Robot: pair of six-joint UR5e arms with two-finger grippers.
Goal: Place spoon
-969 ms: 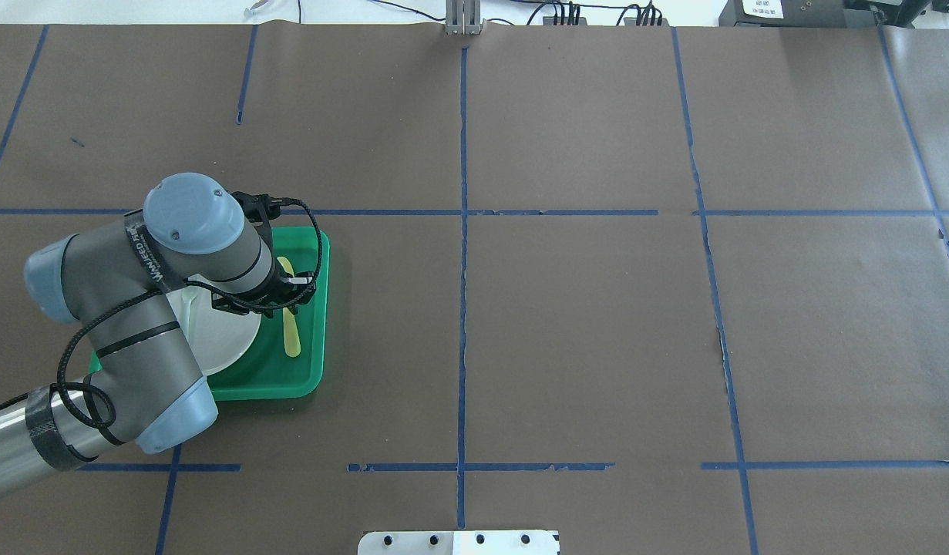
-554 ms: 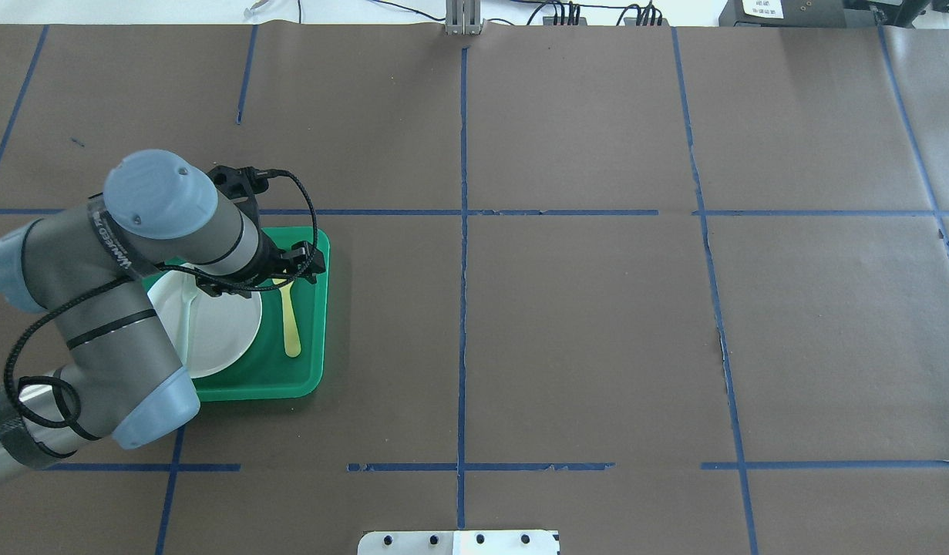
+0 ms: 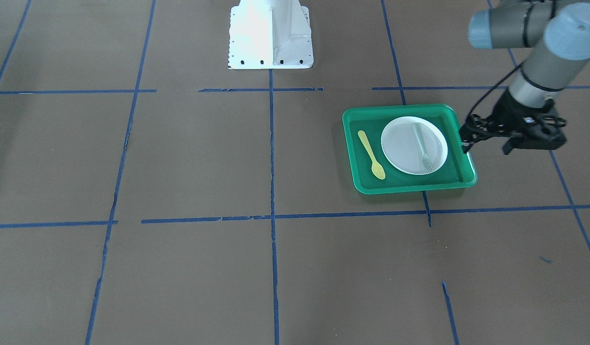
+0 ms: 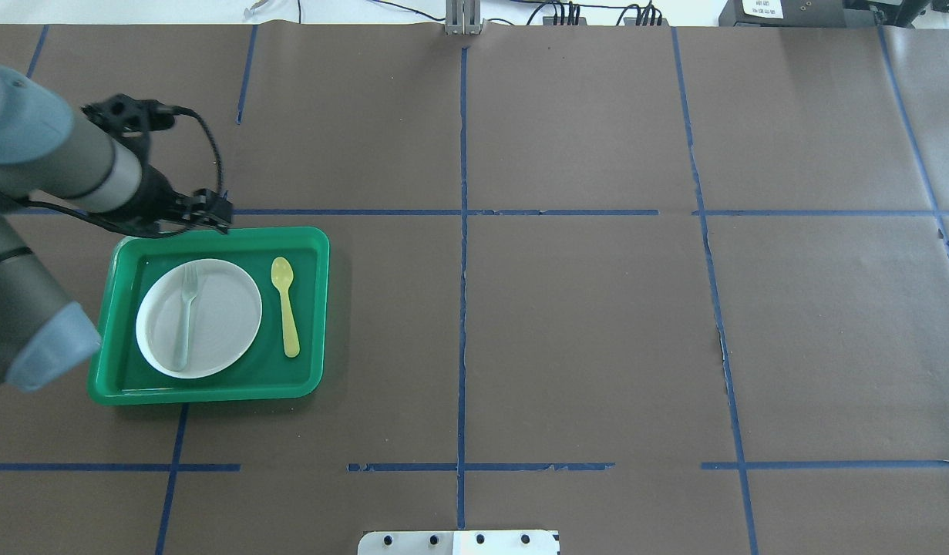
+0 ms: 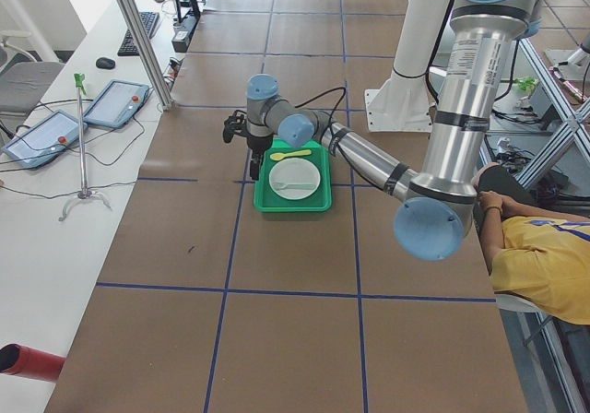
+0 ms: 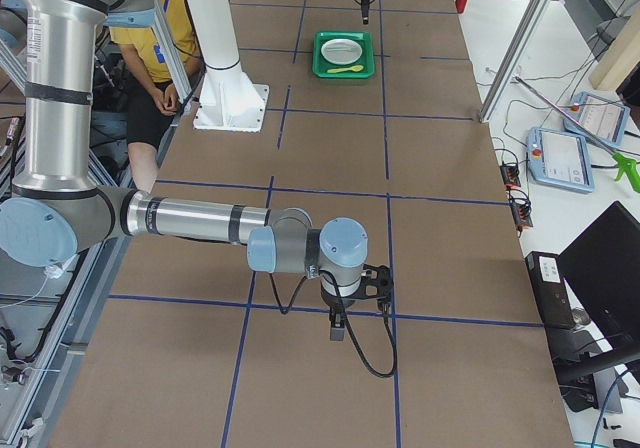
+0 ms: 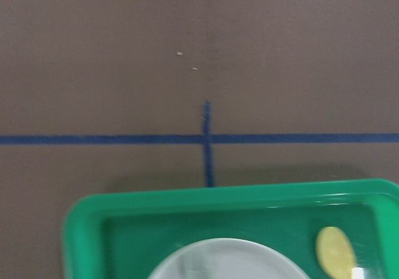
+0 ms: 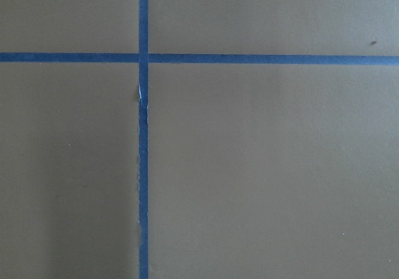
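The yellow spoon [image 4: 286,308] lies flat in the green tray [image 4: 323,308], to the right of the white plate [image 4: 223,308], bowl end pointing away from the robot. It also shows in the front-facing view [image 3: 371,155] and the left wrist view [image 7: 336,251]. My left gripper [image 4: 221,210] hovers just beyond the tray's far rim, empty, and looks open. It holds nothing. My right gripper [image 6: 337,330] shows only in the exterior right view, far from the tray, and I cannot tell its state.
A pale grey-green fork [image 4: 186,316] lies on the plate. The robot's white base [image 3: 271,33] stands at the table's near edge. Blue tape lines cross the brown table cover [image 4: 597,324].
My left gripper has lifted off the spoon and drawn back up and to the left, past the tray's far rim. The spoon stays lying in the tray.
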